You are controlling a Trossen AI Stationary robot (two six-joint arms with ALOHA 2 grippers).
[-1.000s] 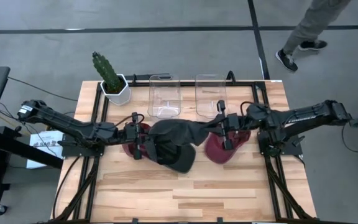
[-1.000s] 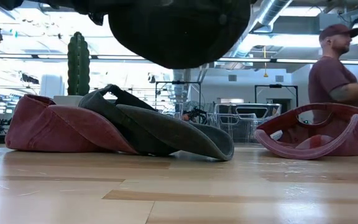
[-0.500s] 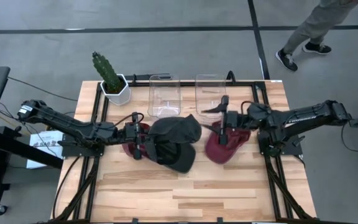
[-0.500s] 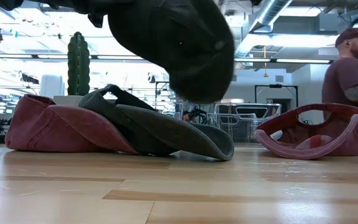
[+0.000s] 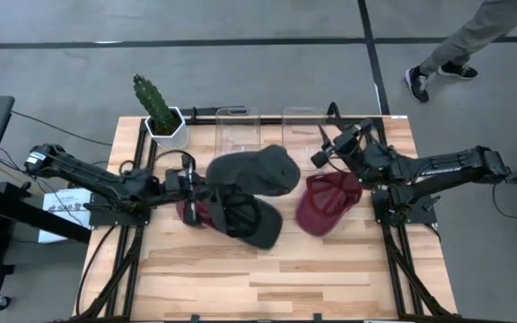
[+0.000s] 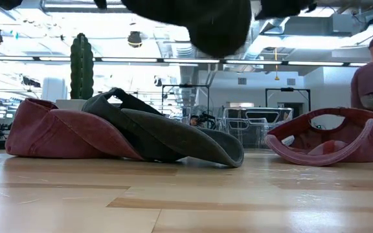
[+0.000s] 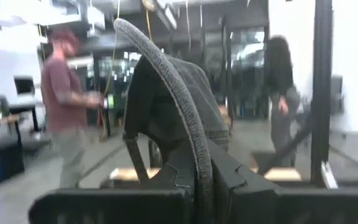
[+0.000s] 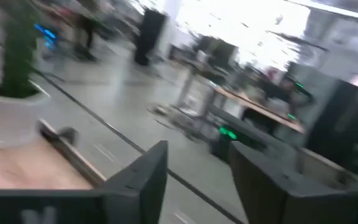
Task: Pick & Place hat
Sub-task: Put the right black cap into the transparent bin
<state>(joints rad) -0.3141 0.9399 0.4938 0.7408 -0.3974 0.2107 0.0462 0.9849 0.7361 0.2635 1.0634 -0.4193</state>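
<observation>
Two hands work mid-frame: left hand (image 5: 206, 191) grips the raised dark hat (image 5: 254, 170) (by its edge), right hand (image 5: 324, 152), fingers apart and empty, hovers above the desk (image 5: 285, 269).

Potted cactus (image 5: 158, 109) in white pot at upper left of table, two clear plastic bins (image 5: 237, 135) beside it, person's legs (image 5: 447, 56) upper right

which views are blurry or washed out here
Right wrist view: motion-smeared throughout, cactus soft, ceiling lights blown out. Left wrist view: background people blurred, hat fairly clear. Low view: bright backlight, hat overhead a dark silhouette. High view: evenly lit, sharp.
</observation>
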